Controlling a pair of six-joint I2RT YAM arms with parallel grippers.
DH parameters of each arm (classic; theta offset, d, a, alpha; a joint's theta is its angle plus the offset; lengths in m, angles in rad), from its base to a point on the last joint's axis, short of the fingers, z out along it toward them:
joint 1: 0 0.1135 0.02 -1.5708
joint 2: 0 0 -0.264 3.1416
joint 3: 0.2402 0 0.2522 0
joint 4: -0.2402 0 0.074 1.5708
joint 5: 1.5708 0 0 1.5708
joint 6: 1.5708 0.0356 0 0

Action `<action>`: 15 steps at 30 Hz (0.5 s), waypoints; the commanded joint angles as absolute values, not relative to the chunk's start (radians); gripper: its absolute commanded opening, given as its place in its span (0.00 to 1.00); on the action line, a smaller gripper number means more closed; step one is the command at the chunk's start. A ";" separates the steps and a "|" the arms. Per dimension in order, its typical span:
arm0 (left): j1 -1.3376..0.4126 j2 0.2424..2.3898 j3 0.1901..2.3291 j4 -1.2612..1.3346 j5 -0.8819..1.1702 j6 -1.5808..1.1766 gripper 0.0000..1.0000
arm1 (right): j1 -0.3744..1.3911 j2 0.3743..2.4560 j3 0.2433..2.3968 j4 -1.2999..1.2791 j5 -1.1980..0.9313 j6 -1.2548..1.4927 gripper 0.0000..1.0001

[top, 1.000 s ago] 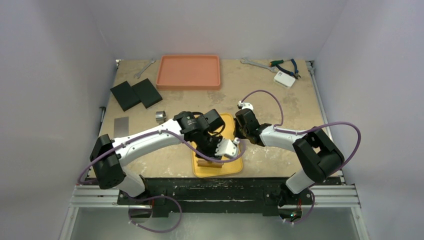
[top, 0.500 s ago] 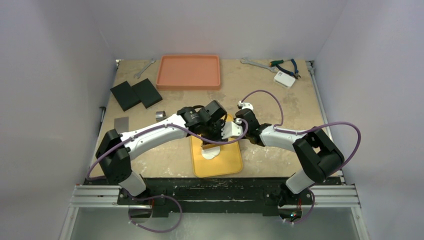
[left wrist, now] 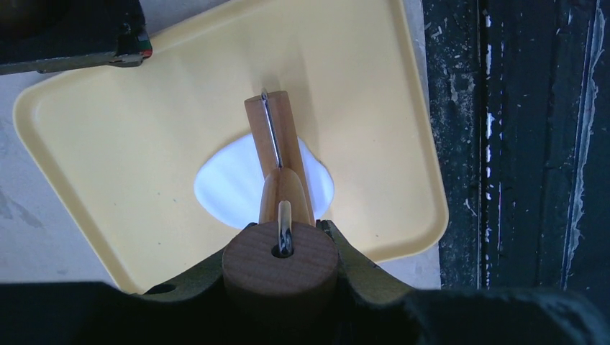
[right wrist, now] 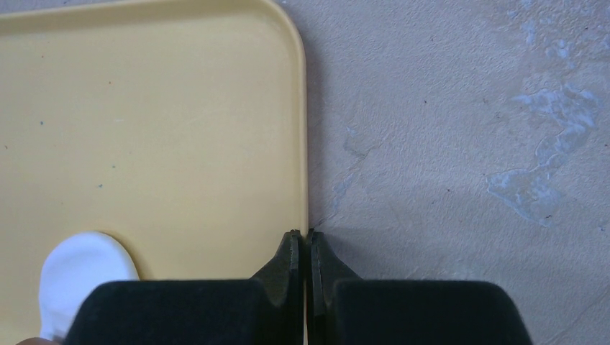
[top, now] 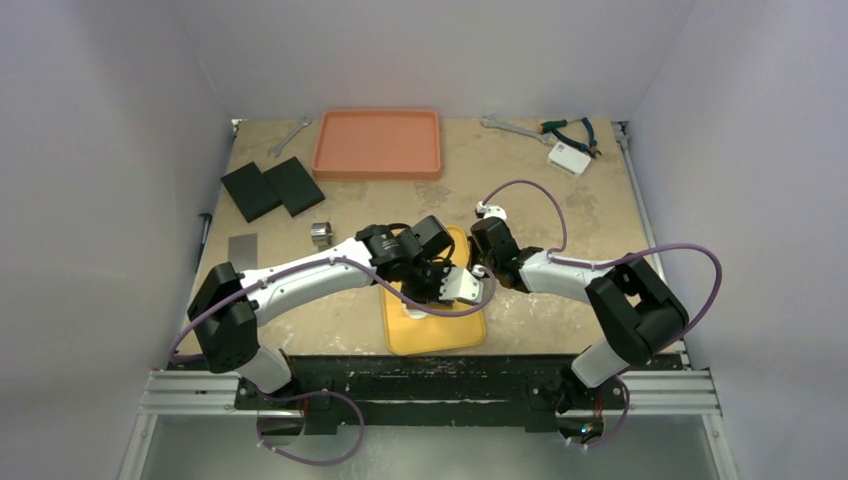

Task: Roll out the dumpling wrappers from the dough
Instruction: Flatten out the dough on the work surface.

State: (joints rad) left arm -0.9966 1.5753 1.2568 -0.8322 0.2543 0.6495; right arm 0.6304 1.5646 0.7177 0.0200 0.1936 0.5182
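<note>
**A:** Start at the near edge. What lies there?

**B:** A shallow yellow plastic tray [top: 440,335] with rounded corners sits on the worn tan table [top: 600,200], just ahead of the two arm bases. In it is the dumpling wrapper [left wrist: 230,190], a flat, roundish white piece of dough, near the tray's middle.

**A:** And the left gripper [top: 432,285]?

**B:** It is clenched round the thick round handle of a small wooden rolling pin [left wrist: 279,140]. In the left wrist view the pin's short roller, carried on a wire yoke, lies across the wrapper, covering its centre and reaching past its far edge.

**A:** The right gripper [right wrist: 302,237]?

**B:** It is closed at the tray's right rim. Its black fingers [right wrist: 288,255] are almost together, and the rim runs straight into the thin slit between them, so it is pinching the tray's edge. The wrapper shows at the lower left of that view, well apart from the fingers.

**A:** Further back?

**B:** Left of the arms stands a small shiny metal ring cutter [top: 320,232], with a flat grey metal square [top: 241,248] beside it. Beyond those are two black square pads [top: 270,188], touching each other.

**A:** At the far edge?

**B:** An orange-pink rectangular tray [top: 377,143], a steel wrench [top: 290,135] to its left, another wrench [top: 505,125] to its right, then blue-handled pliers [top: 575,130] and a small white box [top: 568,157].
</note>
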 commanded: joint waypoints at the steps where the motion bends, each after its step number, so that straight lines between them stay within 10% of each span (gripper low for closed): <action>1: -1.029 1.621 1.175 -1.006 0.459 0.700 0.00 | 0.632 1.576 0.721 0.002 0.218 0.505 0.00; 15: -1.032 1.613 1.180 -1.097 0.495 0.768 0.00 | 0.632 1.578 0.722 0.002 0.216 0.503 0.00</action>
